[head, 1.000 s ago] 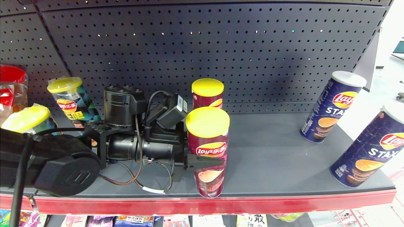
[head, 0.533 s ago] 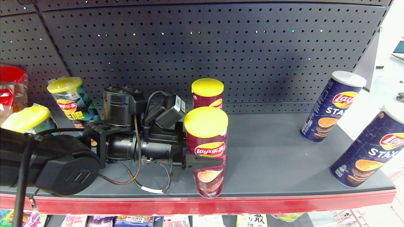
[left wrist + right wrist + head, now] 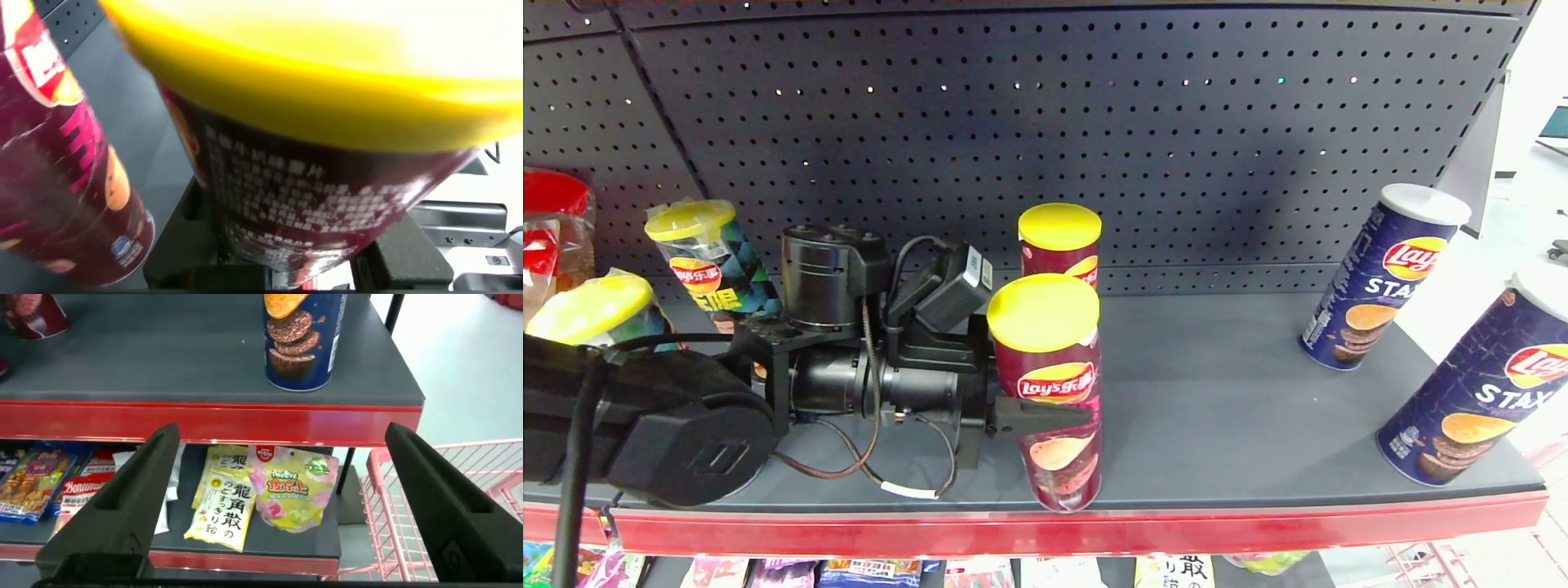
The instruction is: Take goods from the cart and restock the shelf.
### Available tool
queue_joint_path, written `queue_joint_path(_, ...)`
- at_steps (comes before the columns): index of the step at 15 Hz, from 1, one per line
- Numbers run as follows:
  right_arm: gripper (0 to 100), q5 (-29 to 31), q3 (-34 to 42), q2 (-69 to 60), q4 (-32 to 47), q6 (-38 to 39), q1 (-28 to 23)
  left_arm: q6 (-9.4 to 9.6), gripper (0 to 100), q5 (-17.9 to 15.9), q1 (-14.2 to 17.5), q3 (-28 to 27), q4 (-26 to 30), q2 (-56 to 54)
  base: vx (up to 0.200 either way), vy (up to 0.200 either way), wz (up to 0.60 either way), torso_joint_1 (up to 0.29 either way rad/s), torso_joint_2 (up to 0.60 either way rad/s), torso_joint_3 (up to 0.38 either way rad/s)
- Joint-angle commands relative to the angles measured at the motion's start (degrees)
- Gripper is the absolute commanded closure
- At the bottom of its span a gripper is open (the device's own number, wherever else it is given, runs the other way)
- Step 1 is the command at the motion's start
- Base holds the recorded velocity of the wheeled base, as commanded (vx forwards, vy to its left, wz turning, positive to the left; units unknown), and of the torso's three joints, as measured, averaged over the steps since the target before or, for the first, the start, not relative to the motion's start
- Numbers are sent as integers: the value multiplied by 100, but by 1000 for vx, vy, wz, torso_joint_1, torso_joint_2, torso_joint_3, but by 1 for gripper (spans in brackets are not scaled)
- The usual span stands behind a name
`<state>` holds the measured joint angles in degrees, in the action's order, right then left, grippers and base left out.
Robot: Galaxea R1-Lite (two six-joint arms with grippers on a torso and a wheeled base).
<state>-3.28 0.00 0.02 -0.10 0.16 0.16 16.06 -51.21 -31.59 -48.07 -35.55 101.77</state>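
A maroon chip can [image 3: 1049, 384] with a yellow lid stands at the front edge of the grey shelf [image 3: 1241, 408], leaning a little to the left. My left gripper [image 3: 1045, 416] is shut on its middle, coming in from the left. Up close, the held can [image 3: 327, 188] has a second maroon can [image 3: 65, 180] beside it; that second can [image 3: 1059, 241] stands just behind it on the shelf. My right gripper [image 3: 278, 506] hangs open below the shelf's red front lip [image 3: 204, 420], holding nothing.
Two blue chip cans [image 3: 1384, 273] [image 3: 1478, 384] stand at the shelf's right end. Yellow-lidded cans [image 3: 707, 257] [image 3: 588, 306] and a red-lidded jar [image 3: 551, 220] crowd the left. Snack bags [image 3: 233, 498] lie on the lower shelf; a pink cart [image 3: 384, 506] stands to its right.
My left gripper has drawn slightly to the left with the maroon can, and the can's top has tipped left while its base stays on the shelf.
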Motion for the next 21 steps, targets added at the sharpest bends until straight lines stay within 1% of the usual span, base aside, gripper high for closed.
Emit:
queue_joint_path(1,0,3,0,-2,1,2,2,12,100,6,135,8,4,-43,0,0,0,0,0,0)
queue_joint_path(2,0,3,0,-2,1,2,2,3,100,6,188,-1,22,-131,0,0,0,0,0,0)
queue_joint_path(5,0,3,0,-2,1,2,2,12,100,6,197,-10,13,-201,0,0,0,0,0,0)
queue_joint_path(7,0,-6,0,-2,1,2,2,82,100,6,205,61,-14,-192,0,0,0,0,0,0)
queue_joint_path(9,0,3,0,-2,1,2,2,82,100,-55,188,78,-14,-201,0,0,0,0,0,0)
queue_joint_path(10,0,3,0,-2,1,2,2,91,100,-205,144,26,-5,-201,0,0,0,0,0,0)
queue_joint_path(11,0,3,0,-2,1,2,2,108,100,-222,118,26,-22,-201,0,0,0,0,0,0)
queue_joint_path(12,0,3,0,-2,1,2,2,170,100,-240,118,26,-5,-192,0,0,0,0,0,0)
queue_joint_path(14,0,3,0,-2,1,2,2,223,100,-381,118,-10,-5,-192,0,0,0,0,0,0)
queue_joint_path(16,0,3,0,-2,1,2,2,328,100,-451,118,-54,22,-166,0,0,0,0,0,0)
queue_joint_path(17,0,-6,0,-2,1,2,2,486,100,-504,144,-62,57,-131,0,0,0,0,0,0)
queue_joint_path(19,0,3,0,-2,1,2,2,803,100,-750,223,-89,206,-17,0,0,0,0,0,0)
queue_joint_path(20,0,3,0,-2,1,2,2,803,100,-750,223,-89,206,-17,0,0,0,0,0,0)
queue_joint_path(21,0,3,0,-2,1,2,2,1058,100,-926,232,-150,364,80,0,0,0,0,0,0)
